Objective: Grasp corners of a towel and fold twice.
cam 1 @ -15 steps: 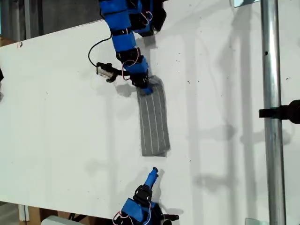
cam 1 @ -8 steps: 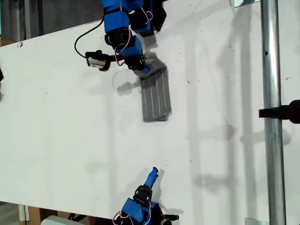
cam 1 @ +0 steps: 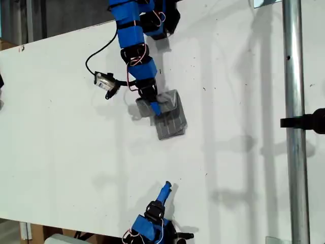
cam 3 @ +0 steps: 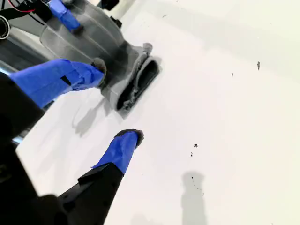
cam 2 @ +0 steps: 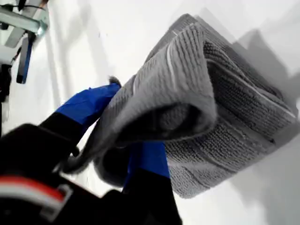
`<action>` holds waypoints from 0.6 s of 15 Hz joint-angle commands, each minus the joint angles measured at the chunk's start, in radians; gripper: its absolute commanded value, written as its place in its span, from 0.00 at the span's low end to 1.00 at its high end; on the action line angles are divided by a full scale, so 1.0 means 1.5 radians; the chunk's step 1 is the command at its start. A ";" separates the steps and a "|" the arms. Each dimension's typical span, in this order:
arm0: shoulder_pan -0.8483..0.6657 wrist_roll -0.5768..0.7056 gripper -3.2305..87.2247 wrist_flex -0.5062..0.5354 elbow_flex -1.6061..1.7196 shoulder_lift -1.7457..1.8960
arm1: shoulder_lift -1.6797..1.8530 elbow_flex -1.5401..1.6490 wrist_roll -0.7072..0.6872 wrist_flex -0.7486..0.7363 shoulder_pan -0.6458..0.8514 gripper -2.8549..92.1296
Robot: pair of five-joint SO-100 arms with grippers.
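The grey striped towel (cam 1: 171, 121) lies bunched into a short doubled bundle on the white table (cam 1: 61, 132), near the middle of the exterior view. My first gripper (cam 1: 153, 108) comes down from the top of that view and is shut on the towel's lifted end. In the first wrist view the towel (cam 2: 206, 89) drapes over the blue fingers (cam 2: 86, 107), hiding the pinched corner. My second gripper (cam 1: 166, 189) sits near the exterior view's bottom edge, open and holding nothing. Its wrist view shows the towel (cam 3: 110, 49) lying beyond its blue fingertips (cam 3: 123, 147).
A metal pole (cam 1: 294, 122) with a black clamp (cam 1: 307, 121) runs down the exterior view's right side. A small camera module on a black cable (cam 1: 104, 81) hangs beside the first arm. The table's far edge slants across the exterior view's top left.
The towel was a long flat strip. My first gripper pulled its far end up, then carried it over toward the second arm, leaving a short doubled bundle. The second arm stayed still.
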 commanded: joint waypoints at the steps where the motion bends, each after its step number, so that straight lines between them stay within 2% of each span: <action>1: 0.005 -0.004 0.29 -0.009 -0.027 0.004 | 0.175 0.092 -0.065 -0.180 0.016 0.24; 2: 0.003 -0.001 0.29 -0.012 -0.028 0.004 | 0.224 0.101 -0.085 -0.178 0.020 0.18; 6: 0.004 -0.002 0.29 -0.014 -0.022 0.004 | 0.440 0.143 -0.087 -0.053 0.057 0.17; 7: 0.004 -0.002 0.29 -0.012 -0.021 0.004 | 0.527 0.167 -0.082 0.027 0.070 0.07; 8: -0.001 -0.001 0.29 -0.011 -0.018 0.004 | 0.591 0.166 -0.050 0.169 0.077 0.03; 9: -0.007 0.001 0.28 -0.011 -0.010 0.004 | 0.662 0.182 -0.017 0.280 0.074 0.03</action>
